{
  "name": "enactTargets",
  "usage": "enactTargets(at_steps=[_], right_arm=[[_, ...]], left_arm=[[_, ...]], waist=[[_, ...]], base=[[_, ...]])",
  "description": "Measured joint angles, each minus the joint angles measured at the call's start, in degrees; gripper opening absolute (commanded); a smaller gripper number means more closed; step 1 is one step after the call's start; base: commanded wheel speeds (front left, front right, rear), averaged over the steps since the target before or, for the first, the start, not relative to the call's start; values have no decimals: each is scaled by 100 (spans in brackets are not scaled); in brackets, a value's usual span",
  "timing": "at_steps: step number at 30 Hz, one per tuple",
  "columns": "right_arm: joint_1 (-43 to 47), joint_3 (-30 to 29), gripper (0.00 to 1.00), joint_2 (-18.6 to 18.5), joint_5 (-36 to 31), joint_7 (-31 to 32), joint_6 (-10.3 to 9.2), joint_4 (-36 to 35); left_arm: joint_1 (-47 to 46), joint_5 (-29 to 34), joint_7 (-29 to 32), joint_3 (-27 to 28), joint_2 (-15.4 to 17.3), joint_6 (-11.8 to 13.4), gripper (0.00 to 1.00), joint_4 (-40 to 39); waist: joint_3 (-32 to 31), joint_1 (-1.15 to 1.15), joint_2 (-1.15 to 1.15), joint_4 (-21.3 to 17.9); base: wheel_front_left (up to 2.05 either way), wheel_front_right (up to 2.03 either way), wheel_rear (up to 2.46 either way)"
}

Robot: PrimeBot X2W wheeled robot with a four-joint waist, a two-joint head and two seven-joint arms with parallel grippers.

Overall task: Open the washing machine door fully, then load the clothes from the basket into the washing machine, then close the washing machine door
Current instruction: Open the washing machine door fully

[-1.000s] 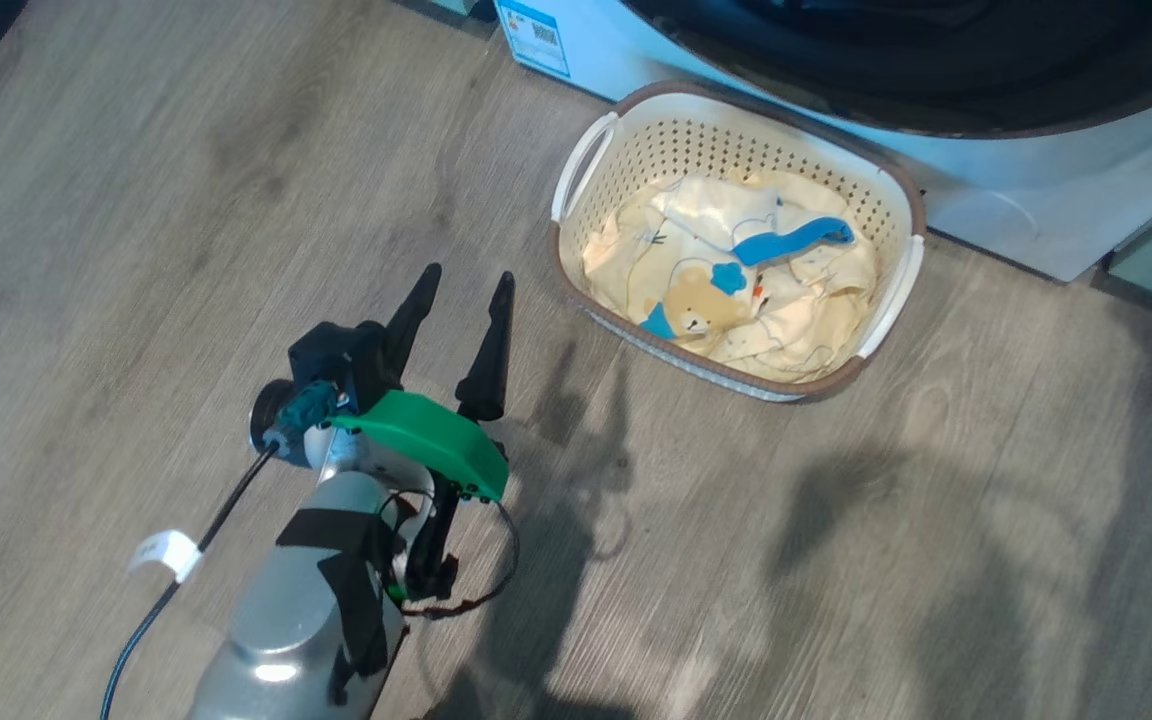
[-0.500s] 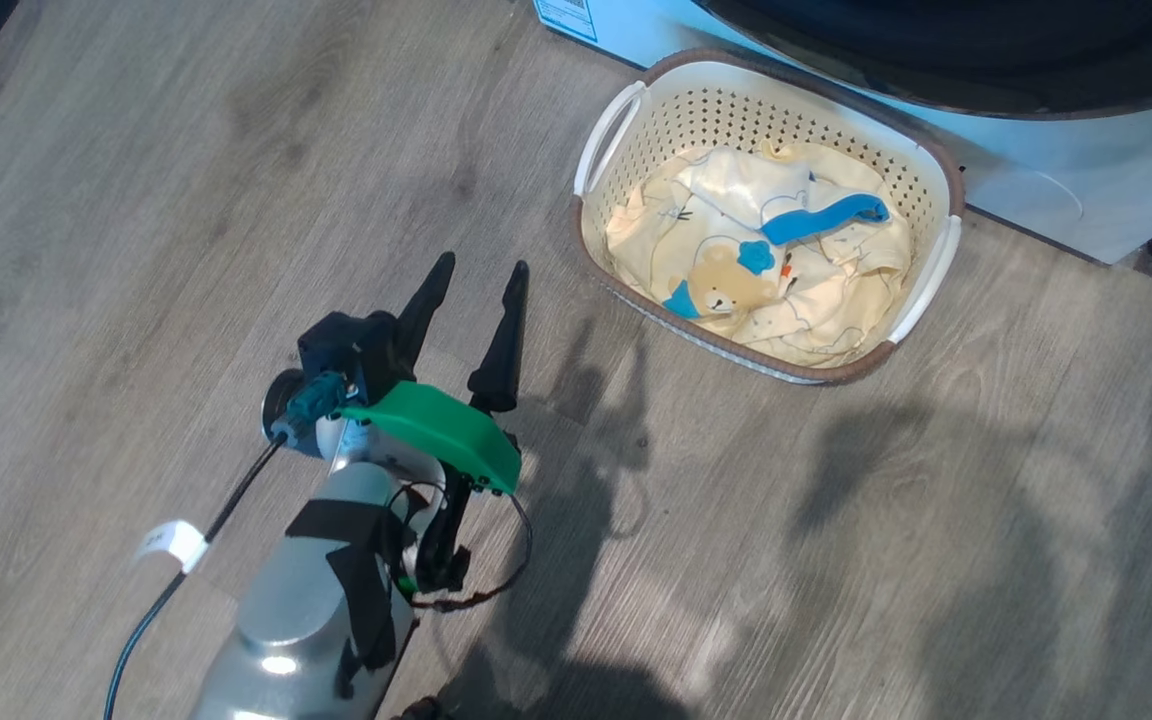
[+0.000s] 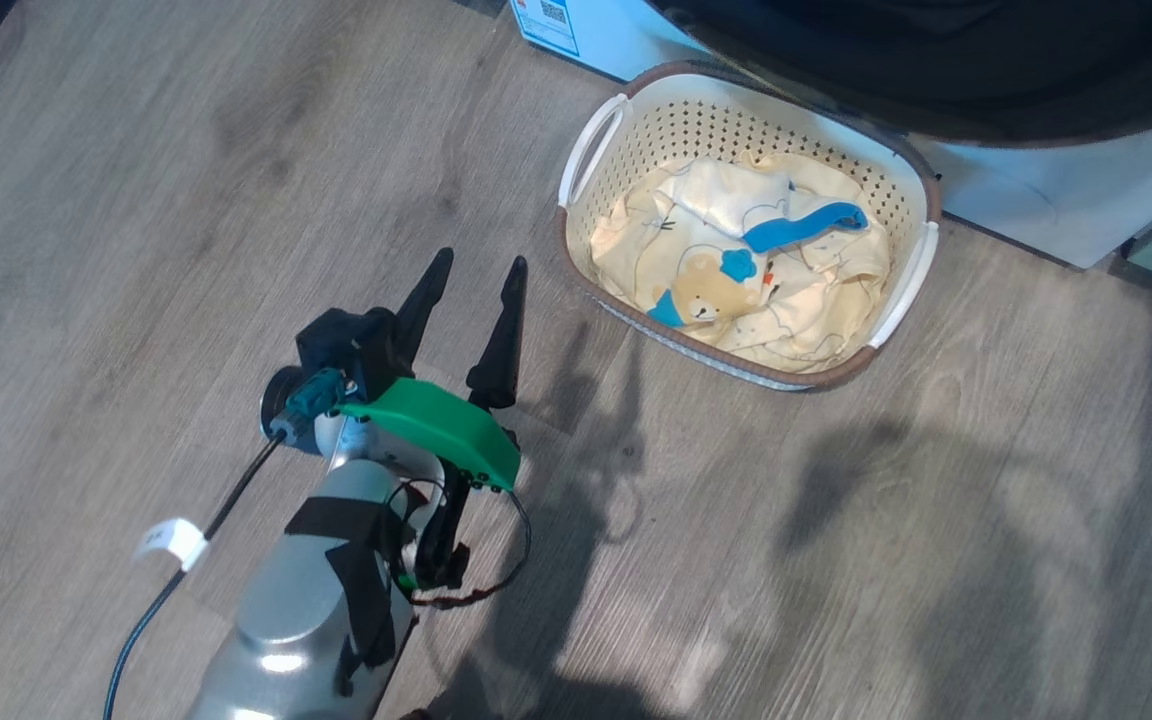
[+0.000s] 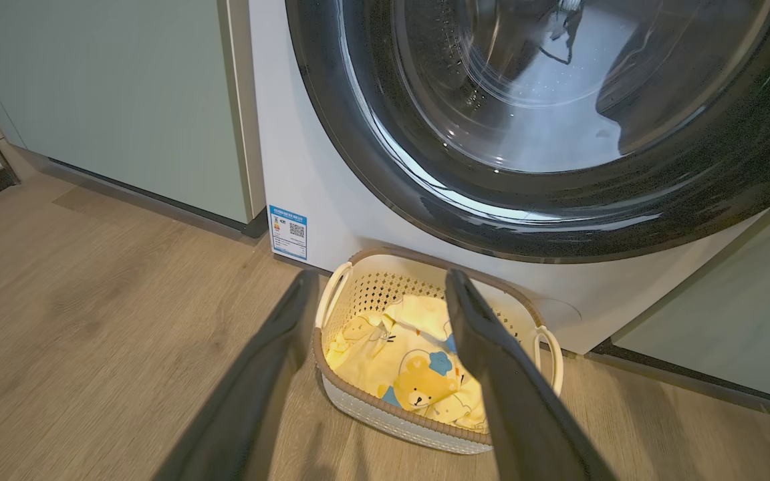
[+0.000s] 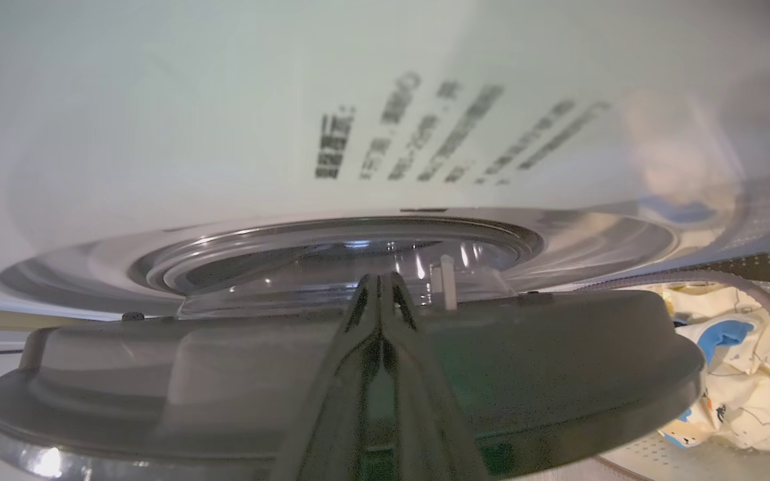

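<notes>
Floor [image 3: 136, 200]: grey-brown wood-grain planks crossed by soft shadows.
Cabinets [image 4: 124, 100]: flat pale green fronts on both sides of the washing machine [image 4: 305, 167], with a dark plinth below.
Washing machine door [image 4: 425, 194]: glossy black ring around a glass bowl.
Basket [image 3: 696, 120]: on the floor, just in front of the machine, holding the clothes [image 3: 736, 270].
Left pincer [image 3: 481, 260]: spread and empty, above bare floor near the basket.
Right pincer [image 5: 378, 280]: pressed together, pinching nothing, seen over the door's dark edge.

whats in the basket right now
The basket holds the clothes: pale yellow garments with a teddy-bear print and blue trim. They cover its floor, so anything beneath cannot be seen.
</notes>
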Motion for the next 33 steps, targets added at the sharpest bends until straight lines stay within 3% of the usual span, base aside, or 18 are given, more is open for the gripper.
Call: enactTargets(at_steps=[16, 33], right_arm=[[625, 198, 0, 164, 101, 815, 0, -342], [1714, 515, 0, 768, 209, 1503, 0, -910]], left_arm=[[6, 116, 0, 91, 0, -56, 100, 131], [373, 360, 0, 330, 1, -207, 100, 342]], waist=[[-253, 0, 0, -129], [-907, 0, 0, -317]], base=[[0, 0, 0], [0, 0, 0]])
